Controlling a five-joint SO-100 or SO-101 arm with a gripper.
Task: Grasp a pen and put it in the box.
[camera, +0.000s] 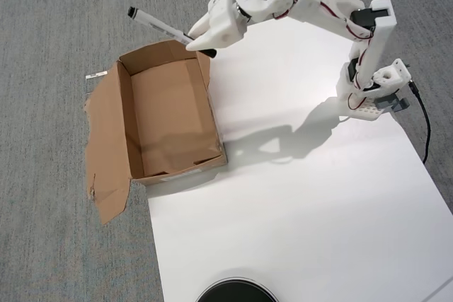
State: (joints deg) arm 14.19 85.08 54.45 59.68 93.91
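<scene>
Brown box (170, 122), white black-capped pen (159, 25), white gripper (195, 40).

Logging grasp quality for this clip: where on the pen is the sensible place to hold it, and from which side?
Mid-barrel, jaws closing across its width. The pen is a slim straight stick, so only its sides offer flat purchase. Here the gripper pinches it near one end instead, leaving most of its length, uncapped end outermost, cantilevered up-left past the box; probably less stable.

A gray carpet (64, 5) is seen all around. A big white table stands on it. The brown box (170, 114) is set at the table's left edge, its flap out over the carpet. The arm's base (375, 97) is fixed on the table.
</scene>
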